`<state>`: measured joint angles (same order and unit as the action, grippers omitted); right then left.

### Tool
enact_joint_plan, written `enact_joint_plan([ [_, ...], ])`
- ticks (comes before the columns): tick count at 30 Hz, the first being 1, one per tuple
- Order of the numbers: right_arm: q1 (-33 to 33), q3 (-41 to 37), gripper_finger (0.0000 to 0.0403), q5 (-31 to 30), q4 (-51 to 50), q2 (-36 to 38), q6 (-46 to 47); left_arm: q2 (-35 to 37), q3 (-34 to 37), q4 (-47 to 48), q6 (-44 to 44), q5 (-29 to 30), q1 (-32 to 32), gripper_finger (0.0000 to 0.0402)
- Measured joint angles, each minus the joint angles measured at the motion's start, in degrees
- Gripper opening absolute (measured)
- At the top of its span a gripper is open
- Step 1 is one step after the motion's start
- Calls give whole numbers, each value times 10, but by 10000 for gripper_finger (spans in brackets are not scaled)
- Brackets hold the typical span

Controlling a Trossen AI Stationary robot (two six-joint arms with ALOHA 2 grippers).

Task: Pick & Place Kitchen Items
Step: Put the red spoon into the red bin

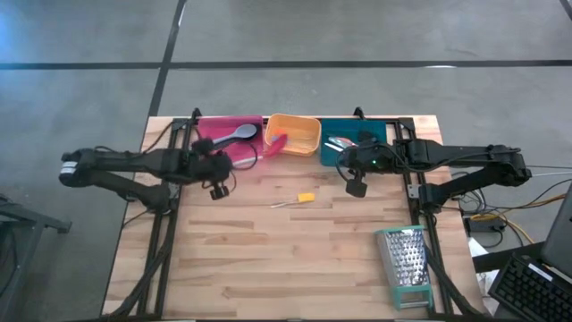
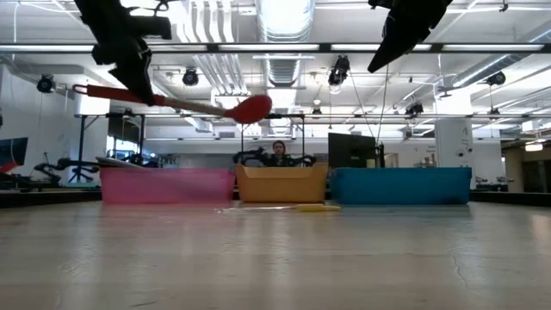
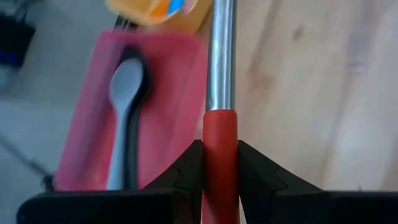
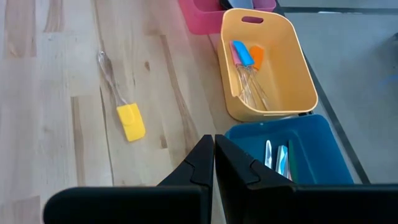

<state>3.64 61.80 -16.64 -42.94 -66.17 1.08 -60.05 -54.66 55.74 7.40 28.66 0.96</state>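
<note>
My left gripper [image 1: 216,184] hangs in front of the pink bin [image 1: 211,132], shut on a red spatula [image 2: 248,108] with a metal shaft. In the high view its red head [image 1: 275,143] is over the left edge of the orange bin [image 1: 295,134]. A grey spoon [image 3: 124,93] lies in the pink bin. My right gripper [image 1: 357,186] is shut, touches nothing, and hangs in front of the teal bin [image 1: 353,134]. A yellow spatula [image 1: 304,198] with a clear handle lies flat on the table between the two grippers. My left gripper pinches the spatula's red handle [image 3: 221,146] between its two fingers, close to where the handle meets the metal shaft [image 3: 221,56]. The fingers [image 2: 138,73] slant down from above, across the handle. The spatula is lifted well clear of the bins, nearly level, with its head slightly lower.
A metal grater with green trim [image 1: 407,264] lies near the table's front right. The orange bin holds small blue and orange whisks [image 4: 245,59]; the teal bin holds some utensils [image 4: 277,158]. A person [image 2: 277,153] shows beyond the table. Bare wood lies in front of the bins.
</note>
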Motion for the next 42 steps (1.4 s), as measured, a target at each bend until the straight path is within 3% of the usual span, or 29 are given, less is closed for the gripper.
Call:
enact_joint_plan([
  [9, 0, 0, 8, 0, 2, 0, -1, -20, -41, 80, -52, 16, 130, 72],
  [16, 0, 0, 8, 0, 2, 0, -2, -35, -44, 106, -143, 47, 205, 71],
  [26, 0, 0, 8, 0, 3, 0, -2, -72, -42, 104, -197, 109, 239, 71],
  [42, 0, -2, 8, 0, 4, 0, -2, -236, -42, 102, -160, 151, 301, 68],
])
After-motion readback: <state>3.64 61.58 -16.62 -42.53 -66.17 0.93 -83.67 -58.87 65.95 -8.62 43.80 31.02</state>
